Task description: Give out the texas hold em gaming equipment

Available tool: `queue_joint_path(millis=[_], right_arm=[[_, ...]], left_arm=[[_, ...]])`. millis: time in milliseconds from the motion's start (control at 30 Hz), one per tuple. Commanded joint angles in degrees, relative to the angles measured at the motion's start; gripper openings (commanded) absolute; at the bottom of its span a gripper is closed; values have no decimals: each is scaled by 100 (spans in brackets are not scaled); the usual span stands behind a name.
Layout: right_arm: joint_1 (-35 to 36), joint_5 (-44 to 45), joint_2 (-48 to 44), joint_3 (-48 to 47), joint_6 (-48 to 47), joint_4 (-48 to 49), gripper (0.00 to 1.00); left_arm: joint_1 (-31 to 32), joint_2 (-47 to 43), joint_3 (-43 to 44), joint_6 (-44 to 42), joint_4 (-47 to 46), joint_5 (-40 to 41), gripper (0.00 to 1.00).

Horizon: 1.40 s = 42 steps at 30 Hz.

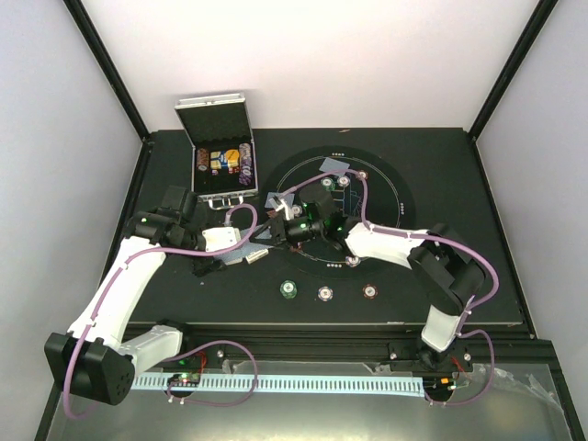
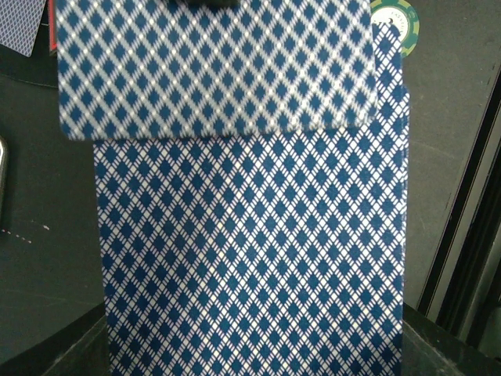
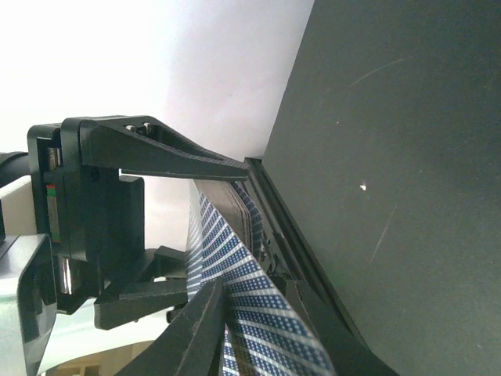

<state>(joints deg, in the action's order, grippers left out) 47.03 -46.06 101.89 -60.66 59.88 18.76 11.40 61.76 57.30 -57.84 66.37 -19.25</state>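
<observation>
From above, my left fingers and right fingers meet left of the round mat. At the left wrist, my left fingers grip the deck, and the top card juts past its far edge. At the right wrist, my right fingers straddle the top card; I cannot tell whether they are clamped on it.

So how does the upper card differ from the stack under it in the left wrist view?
The upper card is shifted toward the view's left and overhangs the stack there; the stack reaches further right. The upper card looks blurred and paler, the stack sharp and darker. The upper card lies over the stack, covering most of its upper end. Both show the same blue diamond back.
</observation>
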Motion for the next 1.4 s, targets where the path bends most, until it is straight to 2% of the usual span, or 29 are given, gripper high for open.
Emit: queue_joint_path(millis=[0,300,633,867,1067,1367], right_arm=[[-136,132,-210,69,-264,-461,23],[-312,117,-389,91,-540,-873,19],[-806,123,-779,330,-930,-1462,1],[-1730,131,-1088,1000,-1507,-1988,1],[-2579,525,-1190,1540,-2183,-2587,1],[-2988,1117,-1001,1481,-2724,-3179,1]], left_arm=[[29,-87,221,30,-10,-123,2],[29,-87,221,28,-18,-106,2],[29,-80,230,19,-9,-82,2],[30,-96,220,19,-1,-62,2],[29,-84,212,10,-13,-61,1],[29,-75,216,0,-6,-60,1]])
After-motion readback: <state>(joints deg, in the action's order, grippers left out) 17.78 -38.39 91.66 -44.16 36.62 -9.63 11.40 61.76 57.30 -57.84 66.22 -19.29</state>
